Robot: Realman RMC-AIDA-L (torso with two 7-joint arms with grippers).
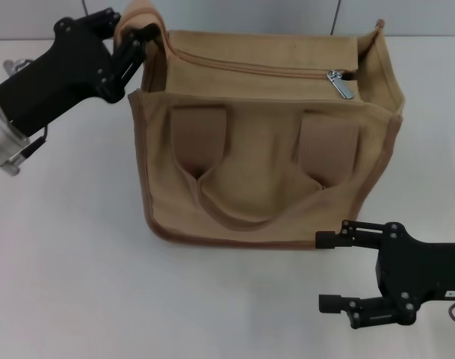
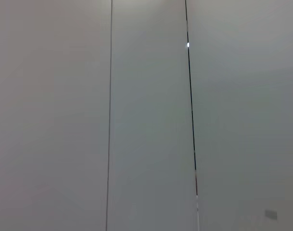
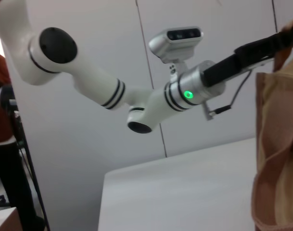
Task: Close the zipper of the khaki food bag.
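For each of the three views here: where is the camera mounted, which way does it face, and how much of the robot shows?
Head view: looks down on the khaki food bag; left pincer grips its corner, right pincer open below it.
Left wrist view: faces a bare panelled wall; no robot parts visible.
Right wrist view: looks sideways across the table at the left arm and the bag's edge.
Shared: head and right wrist views both show the bag and left arm.

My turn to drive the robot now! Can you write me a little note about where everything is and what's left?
Left gripper: shut on the khaki food bag at its top left corner, holding it.
Right gripper: open, on the table in front of the bag's right corner, touching nothing.
The zipper: its slider sits at the right end of the top.
Left: right gripper takes the pull tab and draws it along.
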